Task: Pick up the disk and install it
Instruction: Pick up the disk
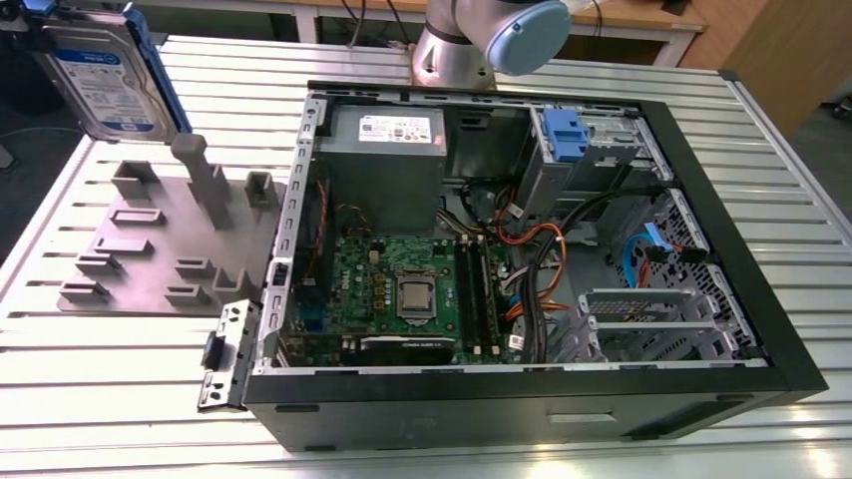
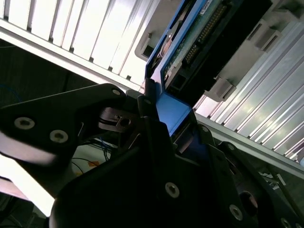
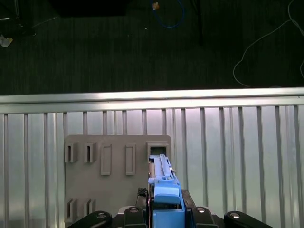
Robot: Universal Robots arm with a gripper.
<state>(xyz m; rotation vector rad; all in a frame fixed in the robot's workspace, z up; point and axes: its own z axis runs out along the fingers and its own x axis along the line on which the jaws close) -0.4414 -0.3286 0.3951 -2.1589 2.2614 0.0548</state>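
Note:
The disk (image 1: 104, 78), a silver hard drive with a blue-and-white label and blue frame, hangs upright in the air at the exterior view's far left, above the grey slotted fixture plate (image 1: 154, 249). In the first wrist view the disk (image 3: 165, 187) appears edge-on above the plate's slots (image 3: 114, 166). My gripper (image 3: 166, 211) is shut on the disk's blue frame, its dark fingers (image 2: 147, 102) pressing on either side in the second wrist view. The disk (image 2: 199, 42) is clear of the plate and touches nothing else.
An open black computer case (image 1: 533, 389) lies on the slatted metal table (image 1: 772, 130), with motherboard, cables, a grey power supply (image 1: 386, 130), a small blue clip (image 1: 565, 135) at a bay and a metal drive cage (image 1: 639, 314). The arm's base (image 1: 460, 45) stands behind the case.

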